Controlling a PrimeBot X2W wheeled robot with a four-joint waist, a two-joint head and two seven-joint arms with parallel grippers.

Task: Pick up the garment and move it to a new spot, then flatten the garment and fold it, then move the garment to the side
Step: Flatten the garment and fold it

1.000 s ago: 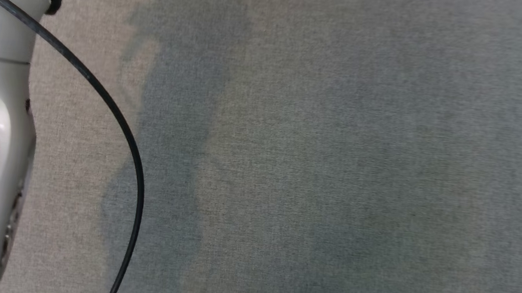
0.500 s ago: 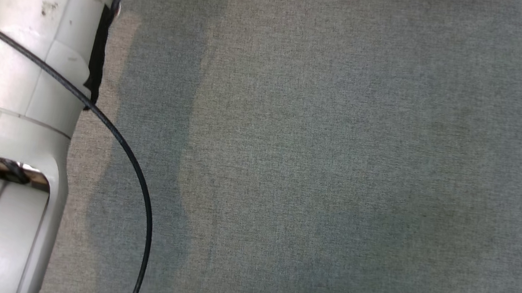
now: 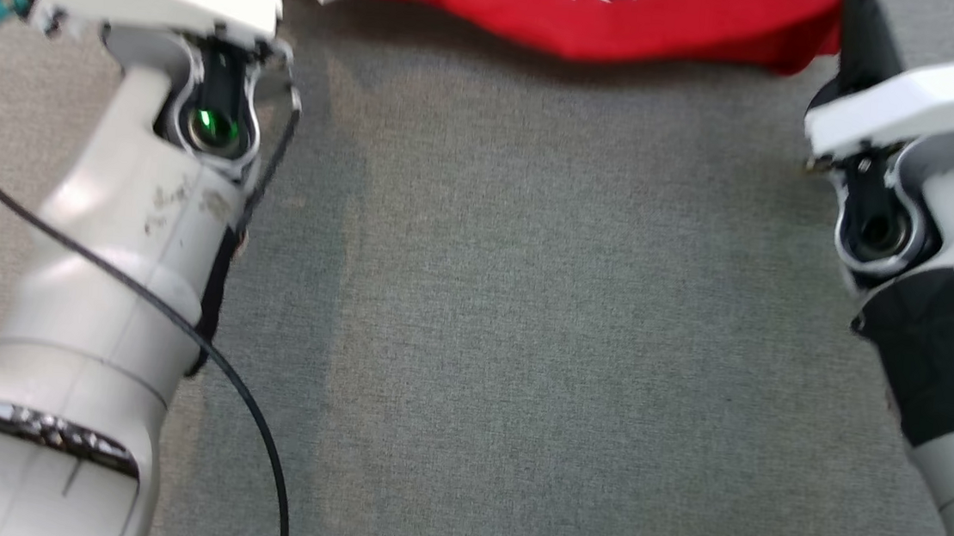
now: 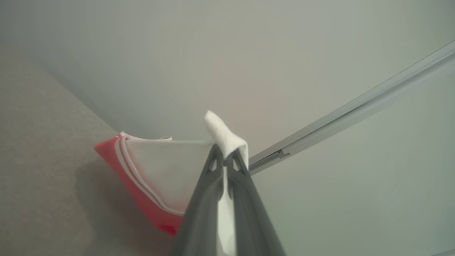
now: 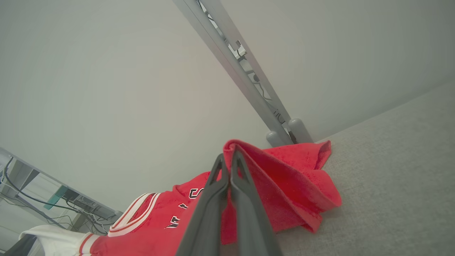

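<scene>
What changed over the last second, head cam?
Mostly the arms moved: they came down, bringing the held red garment into frame. No grasp or release is visible. The left gripper is shut on the garment's white part, the right gripper on a red edge. The grey surface looks unchanged.

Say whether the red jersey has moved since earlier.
Yes, it has moved: the arms came down with it, bringing the red jersey into view.
</scene>
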